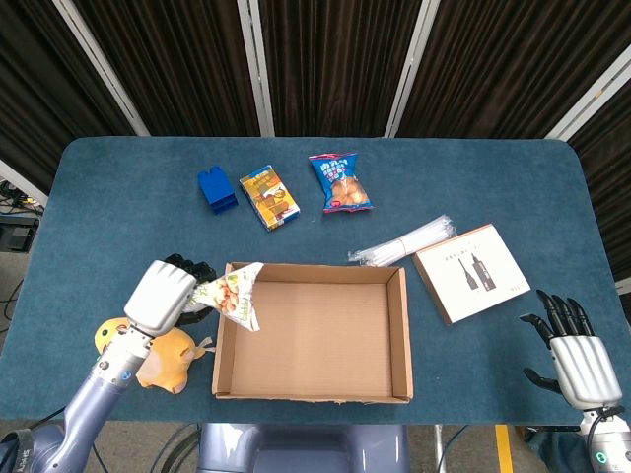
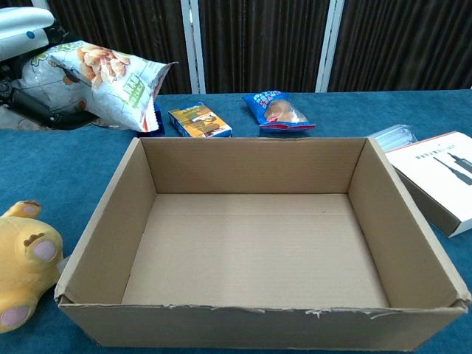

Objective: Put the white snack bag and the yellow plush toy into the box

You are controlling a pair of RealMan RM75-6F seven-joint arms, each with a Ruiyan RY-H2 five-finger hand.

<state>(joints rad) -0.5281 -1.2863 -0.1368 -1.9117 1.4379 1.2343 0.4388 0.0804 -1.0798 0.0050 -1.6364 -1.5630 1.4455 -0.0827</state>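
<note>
Left fingers: your left hand (image 1: 163,296) gripped the white snack bag (image 1: 234,294), dark fingers (image 1: 193,271) curled round its near end, the bag held clear of the table (image 1: 118,197).

Bag position: it hung at the left wall of the box (image 1: 394,335), its free end tipped over the rim, while the chest view showed it (image 2: 99,74) well above the cardboard.

Right fingers: your right hand (image 1: 579,360) waited at the near right corner with fingers spread, holding nothing.

Yellow plush toy: it lay on the table (image 1: 163,357) just left of the box, partly under your left forearm, not yet picked up; the chest camera caught it (image 2: 22,262) at the box's near-left corner.

Step in hand: likely the carry over the rim. You would have done well to bring the whole bag past the left wall and over the bare floor of the box before letting go, since a release at the edge could drape it on the wall or drop it outside.

Bystanders: a blue snack bag (image 1: 340,182), a yellow packet (image 1: 269,197), a blue block (image 1: 215,189) and a white carton (image 1: 471,271) lay apart from the work.
</note>
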